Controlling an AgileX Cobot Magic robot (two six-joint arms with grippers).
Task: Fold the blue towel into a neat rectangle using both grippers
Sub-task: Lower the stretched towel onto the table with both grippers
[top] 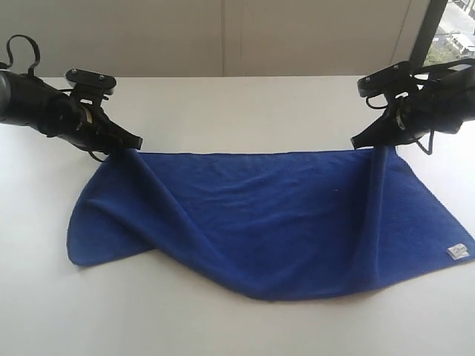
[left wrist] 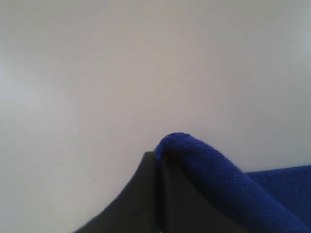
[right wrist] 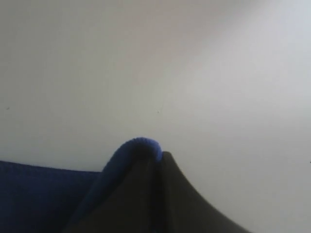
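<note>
The blue towel (top: 274, 222) lies spread across the middle of the white worktop (top: 223, 104), its long sides running left to right. Its two far corners are pinched, one by each gripper. The left gripper (top: 135, 142) reaches in from the far left, jaws closed on the far left corner of the cloth. The right gripper (top: 358, 141) comes in from the far right and is clamped on the far right corner in the same way. In each wrist view a small rounded fold of blue cloth pokes out past the tip of the closed black jaws, with bare worktop beyond.

The far hem runs nearly straight between the two grippers. From each held corner a raised crease runs toward the near side. The one from the left corner slants across the cloth toward the near middle. The one on the right drops almost straight toward the near hem. The near edge rests on the worktop and sags in a shallow curve (lowest around the middle). The left end is bunched into a rounded lobe rather than lying square. A small white tag (top: 459, 252) sits at the near right corner, flat on the cloth.
</note>
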